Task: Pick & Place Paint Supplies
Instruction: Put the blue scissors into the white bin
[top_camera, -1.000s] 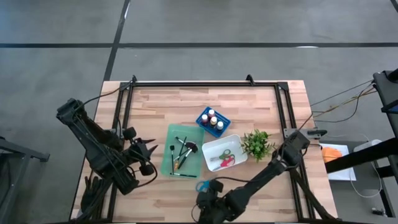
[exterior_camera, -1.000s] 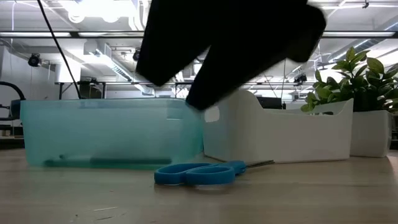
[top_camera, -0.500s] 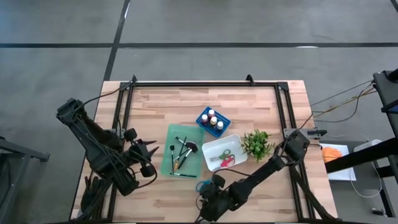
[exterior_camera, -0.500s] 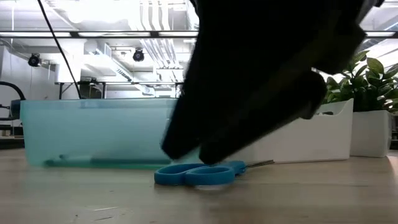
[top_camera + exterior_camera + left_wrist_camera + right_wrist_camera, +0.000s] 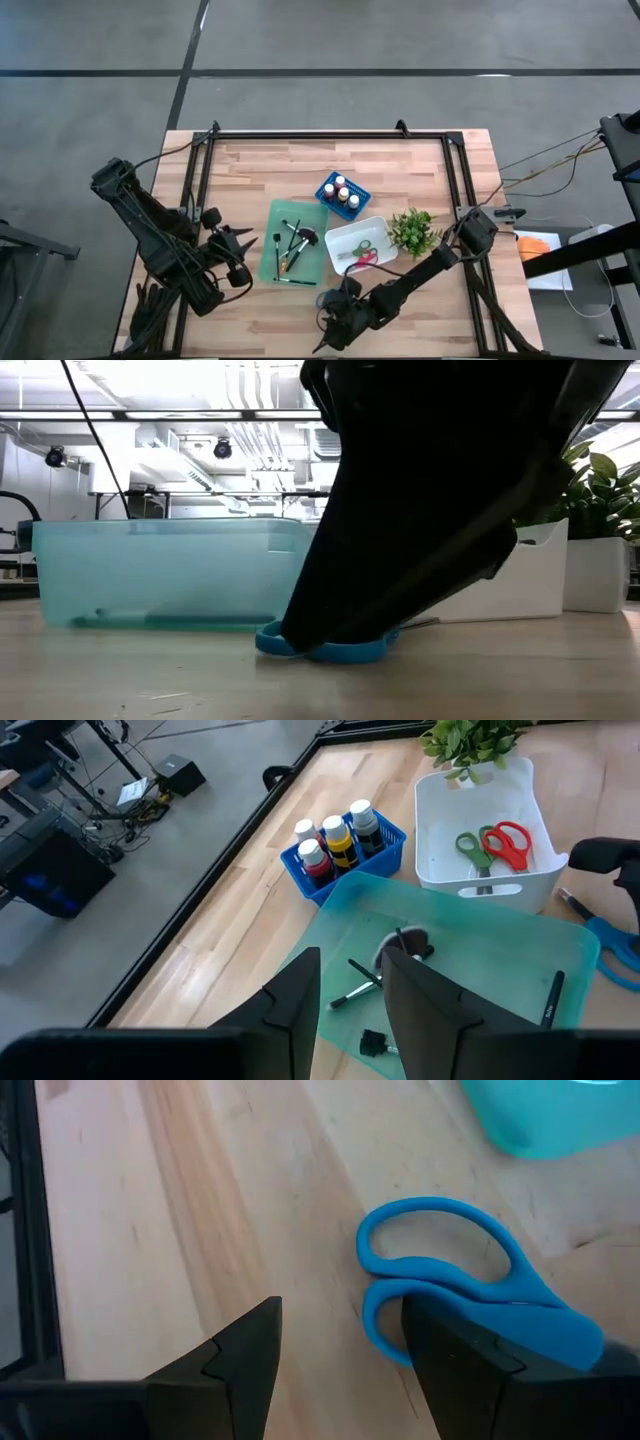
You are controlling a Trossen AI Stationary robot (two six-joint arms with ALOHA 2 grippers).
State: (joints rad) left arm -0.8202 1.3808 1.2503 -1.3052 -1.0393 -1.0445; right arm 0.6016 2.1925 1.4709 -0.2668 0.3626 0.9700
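Smooth blue plastic scissors [image 5: 470, 1295] lie on a matt, grained wooden table [image 5: 200, 1200] beside a translucent teal plastic tray [image 5: 170, 575].

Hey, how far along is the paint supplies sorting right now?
Done: brushes in the teal tray, bottles in the blue basket, red and green scissors in the white bin. In hand: open right gripper at the blue scissors. Left: binning them.

Two dark jointed arms [image 5: 150, 235] with black cables
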